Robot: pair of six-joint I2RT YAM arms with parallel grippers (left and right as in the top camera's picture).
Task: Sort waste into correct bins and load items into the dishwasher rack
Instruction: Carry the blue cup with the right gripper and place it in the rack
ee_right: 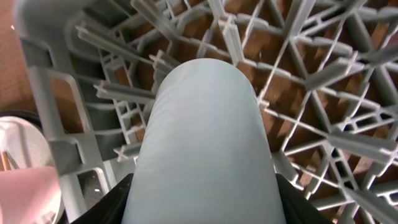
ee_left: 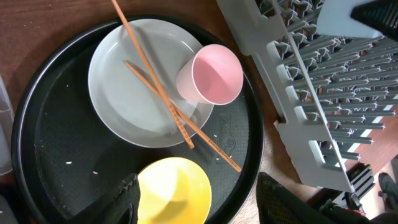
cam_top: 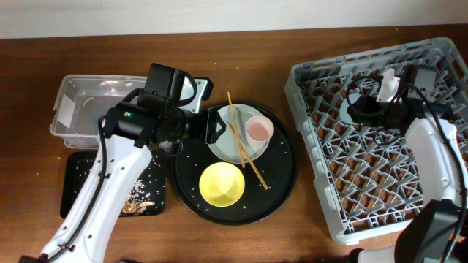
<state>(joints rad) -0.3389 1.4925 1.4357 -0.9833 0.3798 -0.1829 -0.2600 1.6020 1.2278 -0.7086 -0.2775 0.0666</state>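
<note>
One item is in hand: the light blue cup [ee_right: 202, 137], clamped on both flanks by the right gripper [ee_right: 202, 208], which is closed onto it. The cup sits just above the floor of the dishwasher rack [ee_right: 56, 93], pointing away from the wrist camera. Which end is its mouth cannot be told.

1. Lower the cup into a gap between pegs, not onto a peg tip.
2. Release only once the cup is supported; its smooth, rounded wall will likely roll or slip if dropped.
3. Lift clear straight up so the fingers do not snag the lattice.

The cup reads as matte, seamless plastic. The rack is grey moulded plastic, an open lattice of thin ribs and upright pegs with the wooden table [cam_top: 292, 241] showing through.

Further off, the left gripper [ee_left: 198, 202] hovers open and empty over the round black tray [ee_left: 56, 155], which is finely textured and speckled. On it lie a yellow bowl [cam_top: 221, 183], a pale glossy plate [ee_left: 124, 99], an upright pink cup [ee_left: 211, 78], and two thin wooden chopsticks [ee_left: 155, 93] crossing the plate.

Farthest, a clear tub [cam_top: 95, 80] and a small black tray [cam_top: 80, 172] holding crumbly scraps [cam_top: 139, 197].
</note>
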